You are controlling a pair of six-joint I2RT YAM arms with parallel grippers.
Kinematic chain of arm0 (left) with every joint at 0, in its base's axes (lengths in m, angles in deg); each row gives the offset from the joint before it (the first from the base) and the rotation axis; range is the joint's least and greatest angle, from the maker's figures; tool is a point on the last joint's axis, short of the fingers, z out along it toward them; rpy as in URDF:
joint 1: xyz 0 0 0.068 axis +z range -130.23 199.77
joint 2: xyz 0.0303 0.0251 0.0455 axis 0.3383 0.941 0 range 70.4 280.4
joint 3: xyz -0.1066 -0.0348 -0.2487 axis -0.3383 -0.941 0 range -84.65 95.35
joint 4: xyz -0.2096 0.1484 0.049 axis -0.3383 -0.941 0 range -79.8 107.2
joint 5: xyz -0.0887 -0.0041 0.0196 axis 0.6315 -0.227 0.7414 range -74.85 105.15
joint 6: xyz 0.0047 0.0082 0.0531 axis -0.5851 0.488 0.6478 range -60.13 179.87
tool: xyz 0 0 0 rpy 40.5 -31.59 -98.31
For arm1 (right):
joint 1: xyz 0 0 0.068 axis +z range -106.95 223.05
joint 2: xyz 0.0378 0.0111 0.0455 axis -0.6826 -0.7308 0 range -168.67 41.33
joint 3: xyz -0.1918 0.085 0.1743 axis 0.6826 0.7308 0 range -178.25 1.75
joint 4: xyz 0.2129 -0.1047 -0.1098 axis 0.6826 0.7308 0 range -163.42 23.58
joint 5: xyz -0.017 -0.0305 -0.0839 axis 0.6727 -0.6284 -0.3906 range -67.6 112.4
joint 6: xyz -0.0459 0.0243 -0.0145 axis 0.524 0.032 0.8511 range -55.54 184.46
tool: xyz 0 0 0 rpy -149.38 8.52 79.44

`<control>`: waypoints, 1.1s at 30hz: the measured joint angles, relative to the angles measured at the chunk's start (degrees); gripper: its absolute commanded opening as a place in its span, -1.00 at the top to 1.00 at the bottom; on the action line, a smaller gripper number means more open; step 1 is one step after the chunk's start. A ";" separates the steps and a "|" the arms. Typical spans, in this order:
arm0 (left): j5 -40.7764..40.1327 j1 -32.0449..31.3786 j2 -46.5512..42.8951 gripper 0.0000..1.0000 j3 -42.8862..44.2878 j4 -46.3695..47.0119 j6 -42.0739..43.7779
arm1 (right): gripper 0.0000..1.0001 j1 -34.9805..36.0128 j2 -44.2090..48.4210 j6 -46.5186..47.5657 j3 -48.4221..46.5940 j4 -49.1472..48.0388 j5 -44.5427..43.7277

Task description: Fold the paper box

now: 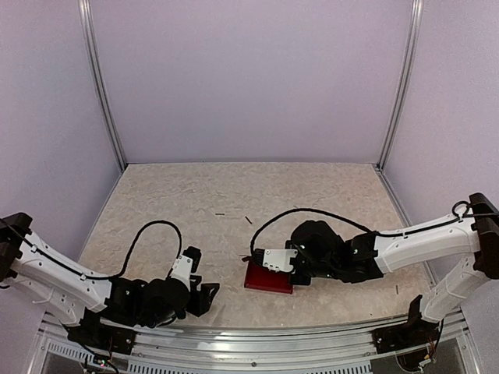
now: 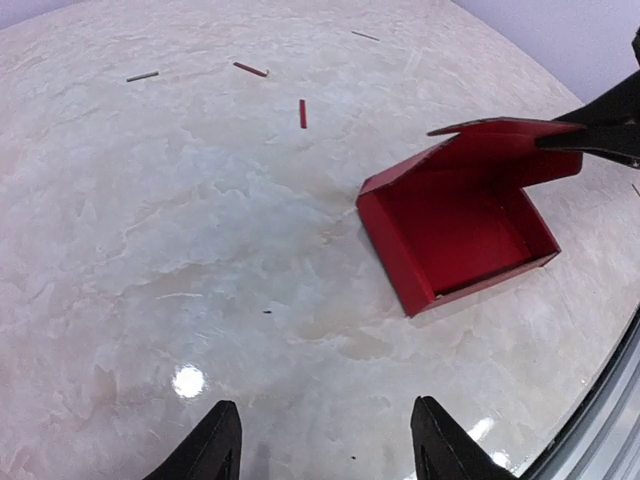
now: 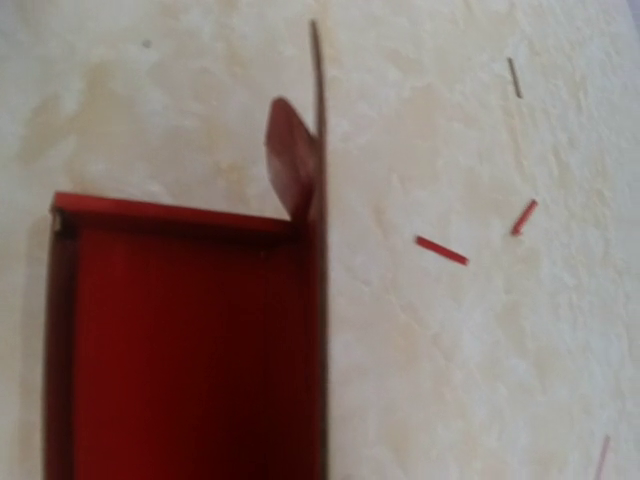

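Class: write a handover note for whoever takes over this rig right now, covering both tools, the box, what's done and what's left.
Left tool: open, empty, apart from the paper box.
Right tool: shut on the box's raised lid flap.
Box: on the table, near the front edge.
Done: walls up, forming an open tray.
Left: probably fold the lid down and close it.

box: the paper box (image 1: 269,280) sits on the table (image 1: 234,195), around the middle and towards the near edge
lid: flap raised and tilted over the open tray
right gripper (image 1: 265,263): comes in from the right, directly over the box, touching the lid flap's edge
left gripper (image 2: 325,450): left of the box, apart from it, low over the table
scraps (image 2: 303,113): loose on the table, far side of the box, apart from it
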 measured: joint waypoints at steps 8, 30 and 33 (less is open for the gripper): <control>7.23 18.03 -4.11 -0.26 -1.81 7.89 13.29 | 1.00 -3.23 -2.32 0.13 -1.79 -0.55 -4.09; 64.00 41.29 33.94 -0.05 45.48 2.05 46.45 | 1.00 -25.24 -8.26 -14.62 -18.80 17.62 20.85; 68.24 41.70 36.79 -0.11 47.60 -0.31 48.57 | 1.00 -26.53 -8.52 -15.28 -18.80 18.36 22.08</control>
